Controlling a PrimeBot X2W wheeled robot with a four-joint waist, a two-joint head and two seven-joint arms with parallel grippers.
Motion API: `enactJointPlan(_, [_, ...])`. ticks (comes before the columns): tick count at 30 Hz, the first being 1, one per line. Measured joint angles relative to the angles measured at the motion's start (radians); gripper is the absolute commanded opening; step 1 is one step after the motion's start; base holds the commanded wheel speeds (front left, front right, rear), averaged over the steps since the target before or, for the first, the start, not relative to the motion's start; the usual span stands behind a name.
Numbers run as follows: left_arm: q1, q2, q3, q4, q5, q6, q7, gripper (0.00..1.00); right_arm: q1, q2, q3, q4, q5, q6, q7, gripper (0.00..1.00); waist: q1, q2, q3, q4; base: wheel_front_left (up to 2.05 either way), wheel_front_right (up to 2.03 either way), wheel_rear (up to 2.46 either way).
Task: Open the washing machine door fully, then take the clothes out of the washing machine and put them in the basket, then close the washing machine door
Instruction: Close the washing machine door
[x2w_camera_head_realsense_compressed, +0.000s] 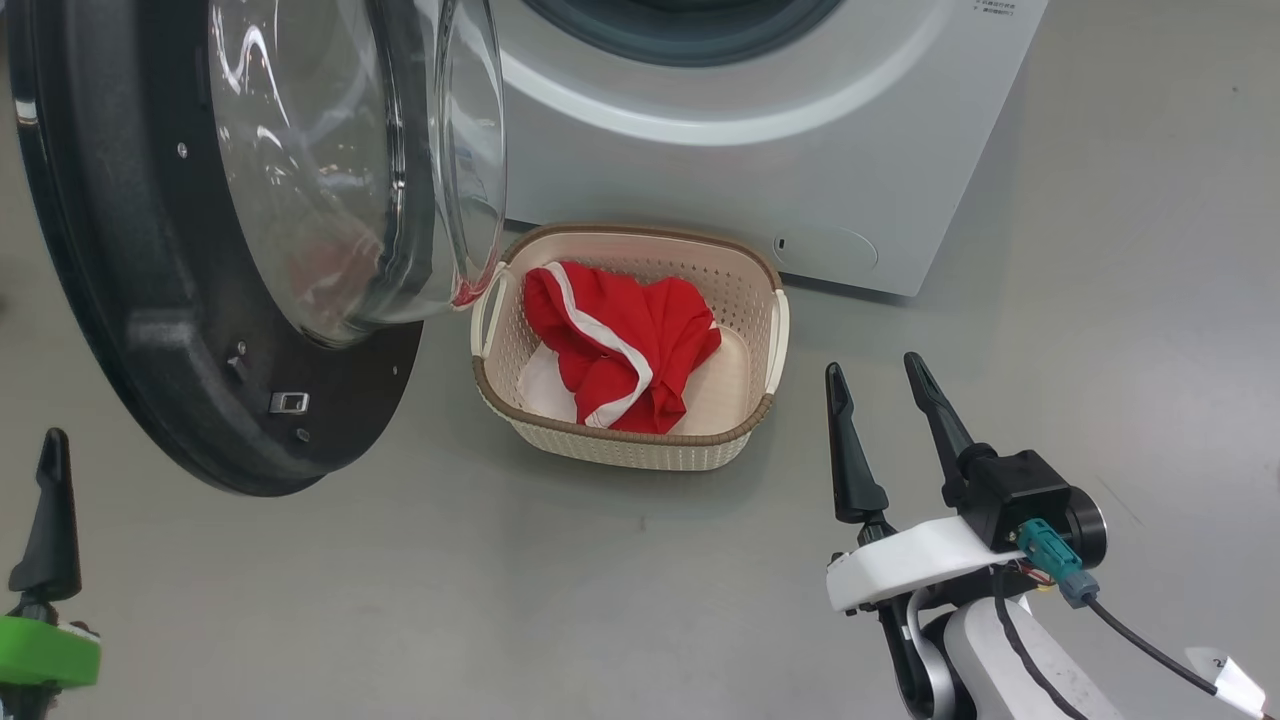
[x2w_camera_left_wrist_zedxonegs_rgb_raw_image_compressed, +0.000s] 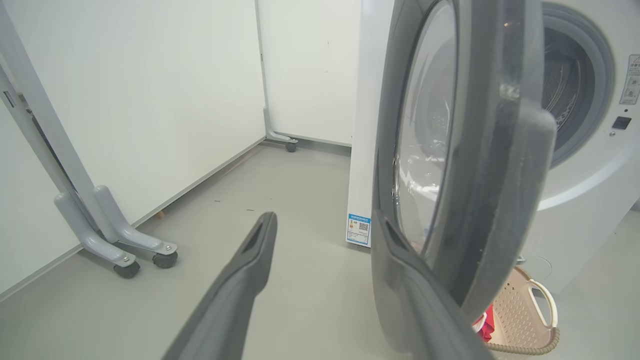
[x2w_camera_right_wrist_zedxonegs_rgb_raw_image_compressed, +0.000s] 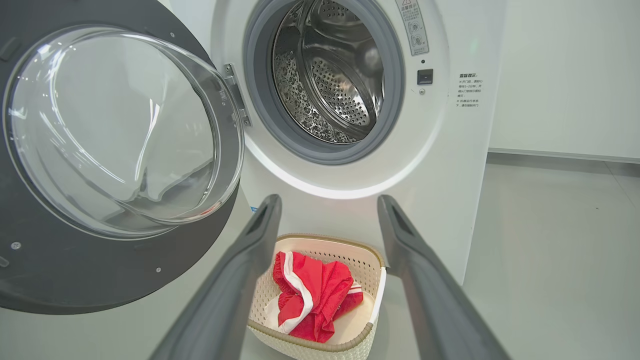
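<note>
The robot's right gripper (x2w_camera_head_realsense_compressed: 875, 365) hovered over the smooth grey floor (x2w_camera_head_realsense_compressed: 480, 600), its two long dark fingers spread wide and holding nothing. The left gripper (x2w_camera_left_wrist_zedxonegs_rgb_raw_image_compressed: 324, 220) hung low on the robot's left, its fingers likewise parted and empty, one of them close by the door's edge; whether it touched could not be told. Just beyond the right gripper, the small cream perforated plastic basket with a brown woven-look rim (x2w_camera_head_realsense_compressed: 640, 232) sat on the floor directly in front of the machine. In it lay the clothes, bright red garments with white trim (x2w_camera_head_realsense_compressed: 640, 340), bunched on top of a white piece (x2w_camera_head_realsense_compressed: 545, 385). The large round washing machine door with its glossy black rim (x2w_camera_head_realsense_compressed: 110, 300) stood swung open to the left, its bulging clear glass bowl reaching just beside the basket's left handle. Behind rose the big white front-loading washing machine (x2w_camera_head_realsense_compressed: 700, 170), its perforated steel drum (x2w_camera_right_wrist_zedxonegs_rgb_raw_image_compressed: 340, 85) open to view inside a grey rubber seal (x2w_camera_right_wrist_zedxonegs_rgb_raw_image_compressed: 260, 100). White wall panels (x2w_camera_left_wrist_zedxonegs_rgb_raw_image_compressed: 150, 100) on castors closed off the background.
</note>
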Motion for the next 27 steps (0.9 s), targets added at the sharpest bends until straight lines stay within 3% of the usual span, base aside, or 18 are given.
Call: enactJointPlan(27, [-0.006, 0.015, -0.058, 0.099, 0.037, -0.004, -0.017, 1.0, 0.019, 0.001, 0.003, 0.003, 0.0, 0.0, 0.0, 1.0, 0.0, 0.0, -0.029, 0.001, 0.0, 0.0, 0.0])
